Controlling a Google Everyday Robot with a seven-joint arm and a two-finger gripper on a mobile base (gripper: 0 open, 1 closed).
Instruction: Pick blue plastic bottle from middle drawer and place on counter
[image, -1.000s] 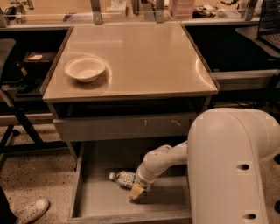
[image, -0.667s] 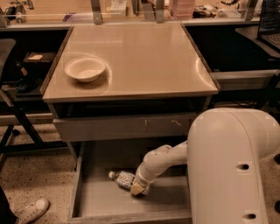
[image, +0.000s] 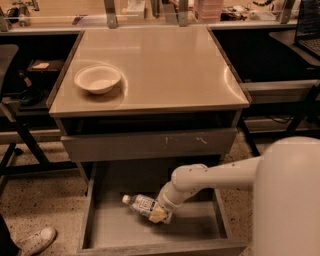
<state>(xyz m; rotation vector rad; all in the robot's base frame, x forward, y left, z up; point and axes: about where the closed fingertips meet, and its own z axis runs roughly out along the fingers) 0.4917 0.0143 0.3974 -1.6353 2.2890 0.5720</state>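
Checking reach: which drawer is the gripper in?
The gripper is in the fully pulled-out middle drawer, at the blue plastic bottle; the scratched drawer front sits above.

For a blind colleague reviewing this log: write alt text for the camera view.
The robot's gripper reaches into the open middle drawer, at the base end of the blue plastic bottle lying inside. Above, the beige counter holds a cream bowl near its left edge.

No legible txt; gripper (image: 159, 214) in drawer (image: 102, 227)
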